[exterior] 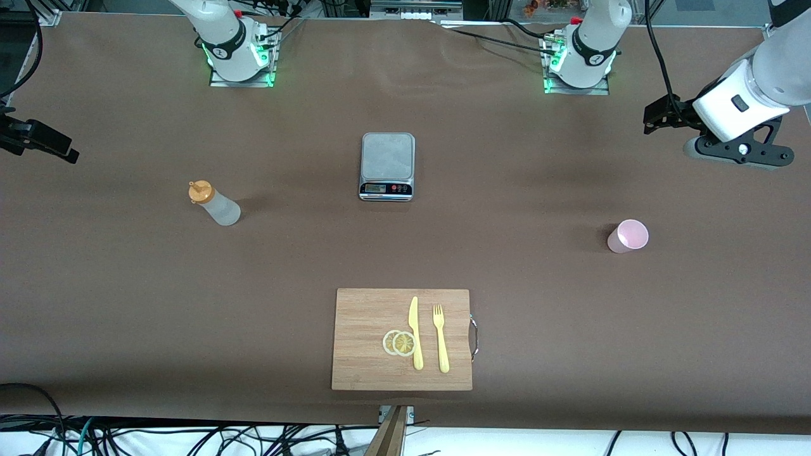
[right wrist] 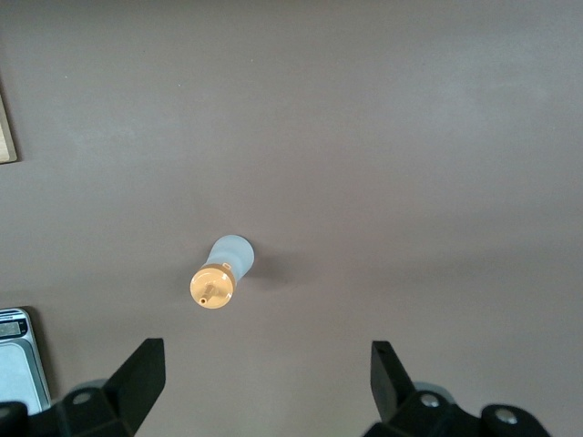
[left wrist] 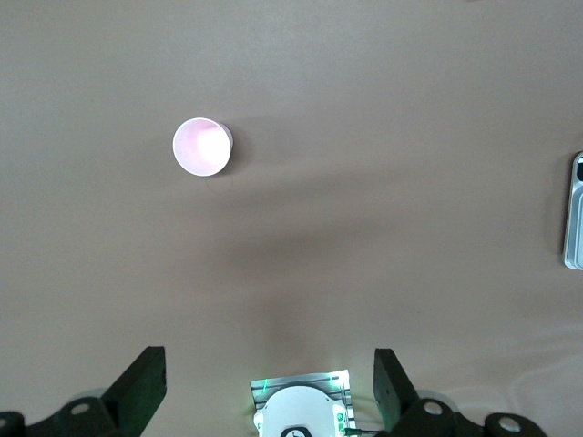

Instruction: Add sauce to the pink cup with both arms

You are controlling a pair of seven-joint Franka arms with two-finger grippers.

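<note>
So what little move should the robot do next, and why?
Probably the right gripper should come down over the sauce bottle to grab it. The bottle stands alone on the table, untouched, and this gripper hangs above it with jaws wide open. The pink cup sits upright and empty at the left arm's end, where the left gripper, jaws open too, waits high up.

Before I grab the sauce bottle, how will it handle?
The sauce bottle stands upright, tall and narrow, so a sideways nudge would probably tip it and let it roll. Its translucent wall looks like soft plastic, so it likely gives when squeezed. The right gripper hangs open above it.
</note>
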